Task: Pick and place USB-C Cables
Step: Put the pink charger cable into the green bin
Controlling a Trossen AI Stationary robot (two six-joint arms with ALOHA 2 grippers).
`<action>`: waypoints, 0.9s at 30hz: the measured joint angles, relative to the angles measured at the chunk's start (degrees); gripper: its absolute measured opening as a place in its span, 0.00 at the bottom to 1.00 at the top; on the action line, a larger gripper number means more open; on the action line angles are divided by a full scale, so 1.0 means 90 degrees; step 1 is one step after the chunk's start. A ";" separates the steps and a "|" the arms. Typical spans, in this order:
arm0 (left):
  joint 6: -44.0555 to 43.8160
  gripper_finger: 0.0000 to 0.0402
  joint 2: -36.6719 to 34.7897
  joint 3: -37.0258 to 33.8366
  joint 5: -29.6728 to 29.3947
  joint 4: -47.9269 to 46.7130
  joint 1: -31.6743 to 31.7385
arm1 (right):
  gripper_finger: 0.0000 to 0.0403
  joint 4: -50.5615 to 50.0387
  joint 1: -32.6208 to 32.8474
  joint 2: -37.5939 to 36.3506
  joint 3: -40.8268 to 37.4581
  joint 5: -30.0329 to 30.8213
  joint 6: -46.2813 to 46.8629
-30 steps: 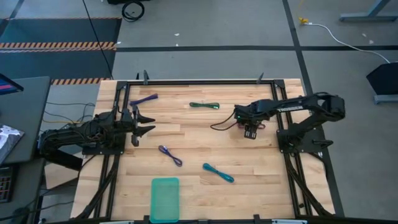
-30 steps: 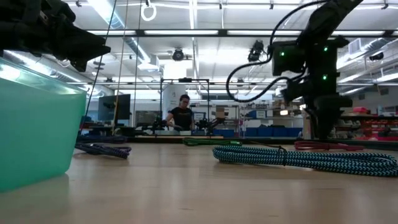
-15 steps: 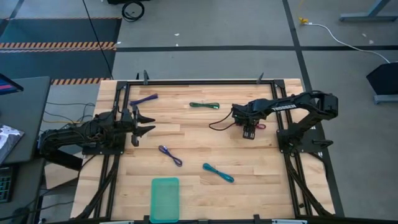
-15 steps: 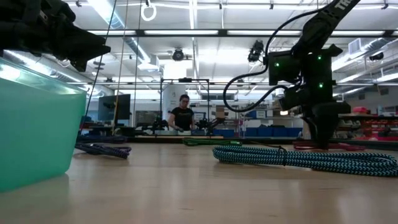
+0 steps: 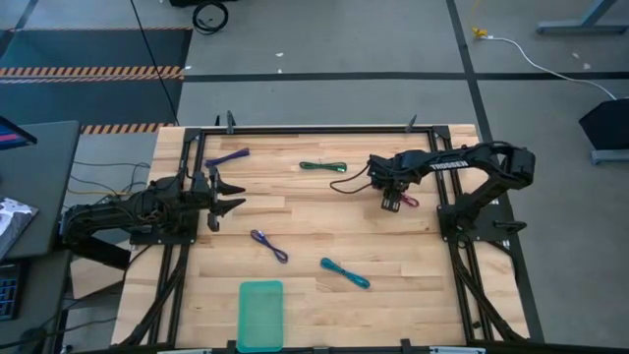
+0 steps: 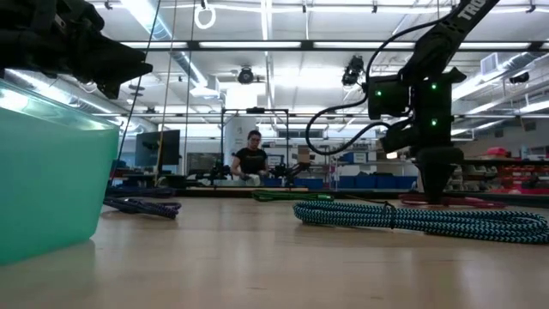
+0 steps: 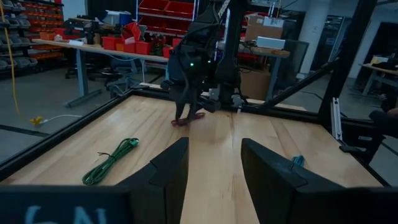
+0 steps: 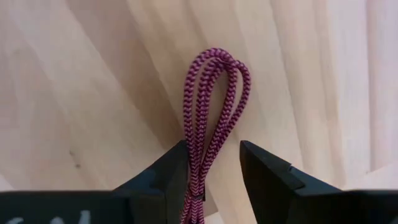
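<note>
The maroon cable [image 5: 407, 201] lies on the table at the right, and its looped end [image 8: 214, 68] shows in the right wrist view. My right gripper [image 5: 393, 203] points down over it, open, with a finger on each side of the bundle [image 8: 214, 165]. The blue-purple cable [image 5: 228, 157], dark green cable [image 5: 323, 166], violet cable [image 5: 269, 246] and teal cable [image 5: 344, 273] lie loose on the wood. My left gripper [image 5: 236, 197] waits open and empty at the table's left. My right gripper comes from above, its fingers along either side of the maroon cable, which lies flat on the table. One finger [image 8: 168, 171] stands right beside the strands [image 8: 194, 155]. I cannot tell whether it touches them.
A teal tray [image 5: 260, 315] stands at the near edge, left of centre. A black frame [image 5: 314, 129] rims the table. In the low view the teal cable [image 6: 412, 219] lies in front of my right gripper [image 6: 433, 193]. A person [image 6: 251, 159] is far behind the table.
My right gripper has moved a little toward the table's far edge and down, closer over the maroon cable. The cables have stayed where they lay.
</note>
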 joint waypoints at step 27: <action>0.0000 0.39 -0.0002 0.0000 0.0002 0.0002 -0.0002 | 0.04 0.0679 0.3299 0.0214 0.2654 -0.0409 -0.1893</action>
